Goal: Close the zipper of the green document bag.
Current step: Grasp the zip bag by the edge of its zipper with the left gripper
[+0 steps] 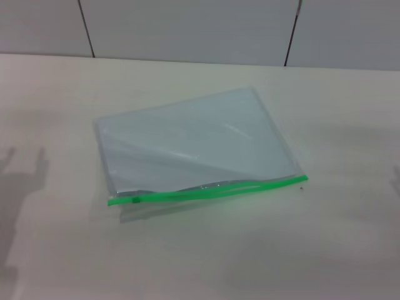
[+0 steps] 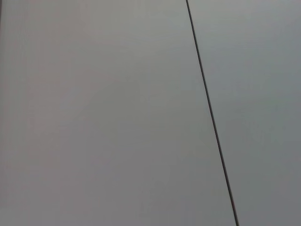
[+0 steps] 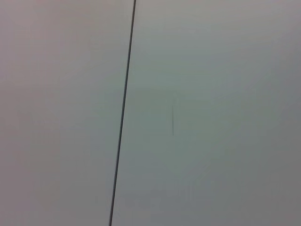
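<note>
The green document bag (image 1: 194, 144) lies flat on the tabletop (image 1: 337, 244), mid-view. The zipper (image 1: 206, 190) edge faces the robot, presumably for access; the slider (image 1: 135, 200) sits at its left end. Neither gripper is in view; the left is part open, the right's finger state cannot be told.

a pale, off-white worktop (image 1: 337, 250) fills most of the head view. at twelve o'clock stands a grey panelled wall (image 1: 187, 28), split by thin dark seams (image 1: 87, 28). soft shadows lie on the worktop at nine o'clock. both wrist views show only grey panels (image 2: 94, 117) crossed by one dark seam (image 3: 123, 117).
</note>
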`<act>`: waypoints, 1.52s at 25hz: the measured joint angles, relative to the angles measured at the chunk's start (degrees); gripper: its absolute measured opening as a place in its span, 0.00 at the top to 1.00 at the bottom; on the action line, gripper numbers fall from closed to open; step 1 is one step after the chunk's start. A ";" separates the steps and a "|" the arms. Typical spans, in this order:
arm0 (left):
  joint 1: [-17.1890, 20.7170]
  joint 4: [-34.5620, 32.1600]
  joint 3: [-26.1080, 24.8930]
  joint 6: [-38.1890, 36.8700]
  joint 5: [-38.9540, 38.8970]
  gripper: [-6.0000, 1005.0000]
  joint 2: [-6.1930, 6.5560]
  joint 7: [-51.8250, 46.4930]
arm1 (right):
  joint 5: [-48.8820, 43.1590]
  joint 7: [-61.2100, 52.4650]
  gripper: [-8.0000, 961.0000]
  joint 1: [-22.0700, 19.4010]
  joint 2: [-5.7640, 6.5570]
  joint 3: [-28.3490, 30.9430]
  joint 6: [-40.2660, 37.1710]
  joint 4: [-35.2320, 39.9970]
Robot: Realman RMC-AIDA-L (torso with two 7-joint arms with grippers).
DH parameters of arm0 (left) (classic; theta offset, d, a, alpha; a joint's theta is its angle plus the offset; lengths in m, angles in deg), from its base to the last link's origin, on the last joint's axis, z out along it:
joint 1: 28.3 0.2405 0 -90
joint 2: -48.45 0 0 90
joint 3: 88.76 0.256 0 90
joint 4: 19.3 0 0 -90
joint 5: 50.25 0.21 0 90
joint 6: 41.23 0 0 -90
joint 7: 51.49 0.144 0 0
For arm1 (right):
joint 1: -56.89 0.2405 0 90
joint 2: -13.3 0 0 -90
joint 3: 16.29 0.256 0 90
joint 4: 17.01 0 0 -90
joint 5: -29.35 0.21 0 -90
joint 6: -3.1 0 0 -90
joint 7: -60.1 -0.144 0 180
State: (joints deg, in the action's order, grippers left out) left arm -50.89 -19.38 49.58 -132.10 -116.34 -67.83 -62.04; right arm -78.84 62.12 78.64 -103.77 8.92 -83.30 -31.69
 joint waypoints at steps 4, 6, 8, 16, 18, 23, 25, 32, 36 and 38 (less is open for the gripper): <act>0.00 0.00 0.00 0.00 0.00 0.41 0.00 -0.05 | 0.00 0.00 0.07 0.11 0.00 -0.11 0.00 0.00; 0.00 0.00 0.00 0.00 0.00 0.42 0.00 -0.15 | 0.00 0.00 0.07 0.12 0.00 -0.11 0.00 0.00; 0.00 0.00 0.00 0.00 0.00 0.42 0.00 -0.15 | 0.00 0.00 0.07 0.13 0.00 -0.11 0.00 -0.04; -0.23 0.01 1.51 0.22 3.04 0.42 0.14 0.66 | 0.00 0.00 0.07 0.28 0.00 -0.12 0.00 -0.22; -0.85 0.25 3.20 0.50 6.82 0.42 0.28 2.30 | 0.00 0.00 0.07 0.30 0.01 -0.15 0.02 -0.25; -1.99 2.15 7.10 0.66 17.05 0.42 0.15 9.98 | 0.00 0.00 0.07 0.53 0.09 -0.17 0.43 -0.26; -1.85 2.23 8.74 0.43 20.89 0.42 0.15 13.19 | 0.00 0.00 0.07 0.64 0.09 -0.16 0.44 -0.27; -0.26 2.46 16.27 -0.21 32.36 0.42 0.39 20.32 | 0.30 0.00 0.07 0.68 0.09 -0.17 0.68 0.13; 1.08 2.75 18.39 -0.95 34.17 0.42 0.38 21.29 | 0.35 0.00 0.07 0.66 0.09 -0.17 0.73 0.16; 1.72 2.94 19.47 -1.31 34.34 0.42 0.35 22.26 | 0.35 0.00 0.07 0.65 0.09 -0.15 0.76 0.17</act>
State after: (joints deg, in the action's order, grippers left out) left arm -49.17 -16.44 69.05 -133.41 -82.00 -67.48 -39.78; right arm -78.49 62.12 79.29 -103.68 8.77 -82.53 -31.52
